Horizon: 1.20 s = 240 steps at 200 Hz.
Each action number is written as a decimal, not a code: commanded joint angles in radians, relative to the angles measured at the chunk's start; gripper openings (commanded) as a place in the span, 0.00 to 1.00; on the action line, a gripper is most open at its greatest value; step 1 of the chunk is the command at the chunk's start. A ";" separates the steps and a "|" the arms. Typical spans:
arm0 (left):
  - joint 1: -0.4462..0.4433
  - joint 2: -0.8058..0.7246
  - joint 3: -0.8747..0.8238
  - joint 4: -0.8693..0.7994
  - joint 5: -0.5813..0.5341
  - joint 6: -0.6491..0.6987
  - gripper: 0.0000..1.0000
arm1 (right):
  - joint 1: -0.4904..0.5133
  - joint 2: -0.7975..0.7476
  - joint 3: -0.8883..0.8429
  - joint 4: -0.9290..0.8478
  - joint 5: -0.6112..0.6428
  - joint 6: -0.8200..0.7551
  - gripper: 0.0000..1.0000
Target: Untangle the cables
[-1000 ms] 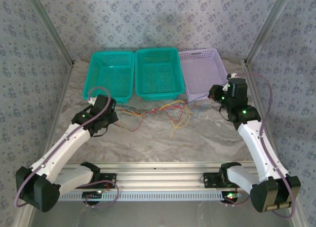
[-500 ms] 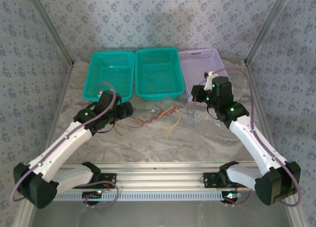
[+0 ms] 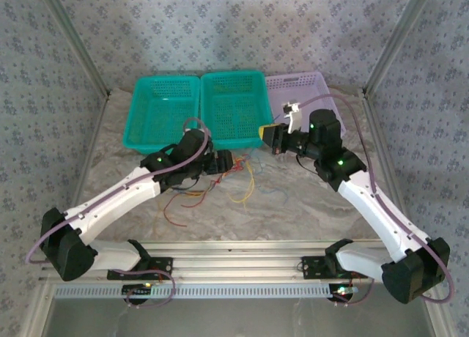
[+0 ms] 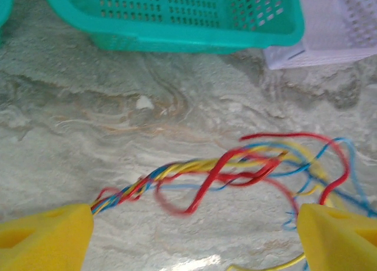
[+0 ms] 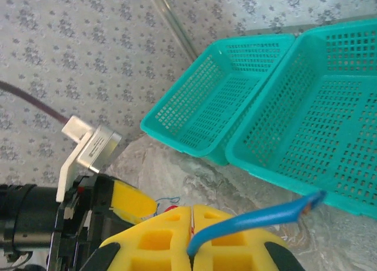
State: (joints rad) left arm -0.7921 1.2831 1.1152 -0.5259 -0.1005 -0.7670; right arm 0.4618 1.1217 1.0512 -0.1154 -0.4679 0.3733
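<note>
Downward, left claw (image 4: 194, 219) gapes over cables (image 4: 235, 165); right claw (image 5: 191, 217), pointing leftward, pinches blue cable (image 5: 265, 213).

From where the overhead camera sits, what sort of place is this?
Probably a robot test booth: left arm and right arm bolted to a rail, patterned walls, baskets and tangled cables on a table.

Worktop (image 4: 88, 124) is finished in matt, marble-veined stone look; teal basket (image 4: 177, 42) is moulded from perforated plastic, cables (image 4: 194, 165) smoothly sheathed.

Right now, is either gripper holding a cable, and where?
The right gripper pinches a blue cable near its free end. The left gripper is open, holding nothing.
</note>
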 commanded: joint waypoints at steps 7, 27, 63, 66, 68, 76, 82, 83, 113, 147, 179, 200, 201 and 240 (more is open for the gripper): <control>-0.002 0.007 0.003 0.057 0.012 0.043 0.88 | 0.015 -0.016 0.026 0.014 -0.052 -0.032 0.00; -0.002 0.015 -0.007 0.052 -0.003 0.069 0.82 | 0.018 -0.020 0.033 0.004 -0.053 -0.042 0.00; -0.001 0.021 -0.039 0.091 0.029 0.100 0.65 | 0.018 -0.025 0.033 -0.002 -0.029 -0.048 0.00; -0.001 0.023 -0.042 0.094 0.033 0.101 0.65 | 0.017 -0.025 0.032 -0.001 -0.027 -0.047 0.00; -0.001 0.023 -0.043 0.096 0.036 0.103 0.65 | 0.017 -0.025 0.031 0.000 -0.024 -0.048 0.00; -0.001 0.026 -0.044 0.102 0.055 0.109 0.65 | 0.017 -0.026 0.029 0.003 -0.011 -0.046 0.00; 0.000 0.026 -0.049 0.111 0.071 0.114 0.65 | 0.017 -0.028 0.027 0.003 0.001 -0.042 0.00; -0.001 0.025 -0.050 0.112 0.073 0.114 0.65 | 0.017 -0.028 0.027 0.003 0.004 -0.041 0.00; -0.001 0.000 -0.082 0.139 0.105 0.143 0.66 | 0.012 -0.027 0.030 0.003 0.079 -0.027 0.00; -0.001 0.000 -0.086 0.155 0.143 0.166 0.65 | 0.008 0.009 0.068 -0.009 0.085 -0.027 0.00; 0.000 0.020 -0.067 0.144 0.128 0.189 0.61 | -0.003 0.034 0.081 -0.020 0.096 -0.027 0.00; 0.008 0.058 -0.029 0.117 0.114 0.213 0.46 | -0.008 0.034 0.081 -0.013 0.091 -0.022 0.00; 0.009 0.062 -0.027 0.116 0.114 0.215 0.45 | -0.008 0.033 0.081 -0.012 0.090 -0.022 0.00; 0.068 0.118 0.058 0.072 0.113 0.256 0.03 | -0.018 0.024 0.086 -0.013 0.096 -0.017 0.00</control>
State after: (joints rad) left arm -0.7647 1.3804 1.0981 -0.4179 0.0116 -0.5579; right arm 0.4534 1.1576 1.0966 -0.1390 -0.3817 0.3466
